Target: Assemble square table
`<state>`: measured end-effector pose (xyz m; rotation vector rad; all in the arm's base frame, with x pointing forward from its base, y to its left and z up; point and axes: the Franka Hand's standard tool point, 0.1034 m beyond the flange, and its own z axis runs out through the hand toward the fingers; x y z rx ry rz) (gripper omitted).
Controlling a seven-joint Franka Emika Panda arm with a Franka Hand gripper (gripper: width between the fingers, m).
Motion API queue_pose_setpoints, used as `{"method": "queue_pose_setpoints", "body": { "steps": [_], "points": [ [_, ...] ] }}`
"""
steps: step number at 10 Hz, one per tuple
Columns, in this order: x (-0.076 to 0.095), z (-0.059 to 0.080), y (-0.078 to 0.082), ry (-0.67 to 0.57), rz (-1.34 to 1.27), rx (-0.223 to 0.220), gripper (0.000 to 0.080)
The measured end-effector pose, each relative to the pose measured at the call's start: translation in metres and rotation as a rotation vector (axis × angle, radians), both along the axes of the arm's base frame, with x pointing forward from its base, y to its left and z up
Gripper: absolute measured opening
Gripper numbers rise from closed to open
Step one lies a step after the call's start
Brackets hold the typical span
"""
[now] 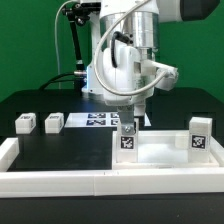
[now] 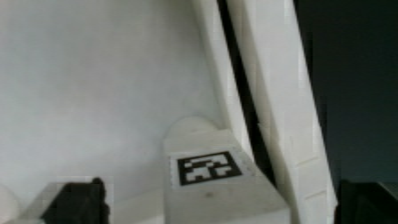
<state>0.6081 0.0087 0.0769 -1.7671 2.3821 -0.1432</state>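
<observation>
The square table's white tray-like tabletop (image 1: 165,152) lies at the exterior view's front right. An upright tagged leg (image 1: 128,140) stands at its near-left corner, and a second tagged leg (image 1: 200,131) stands at its right side. My gripper (image 1: 133,118) hangs directly above the first leg. In the wrist view that leg (image 2: 210,165) shows its tag between my two dark fingertips (image 2: 75,200), which stand wide apart with a gap on each side. The gripper (image 2: 221,206) is open and holds nothing. The tabletop's raised rim (image 2: 267,90) runs past the leg.
Two loose white leg blocks (image 1: 23,123) (image 1: 53,123) sit on the black table at the exterior view's left. The marker board (image 1: 95,120) lies behind the gripper. A long white border rail (image 1: 60,172) runs along the front edge.
</observation>
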Motion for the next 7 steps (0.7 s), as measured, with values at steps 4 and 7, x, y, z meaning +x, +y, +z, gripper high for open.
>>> {"method": "queue_pose_setpoints", "body": {
  "steps": [4,7],
  "points": [
    [-0.005,0.001,0.009,0.026,0.14,-0.005,0.0649],
    [-0.011,0.015,0.011,-0.011,0.373,-0.034,0.0649]
  ]
}}
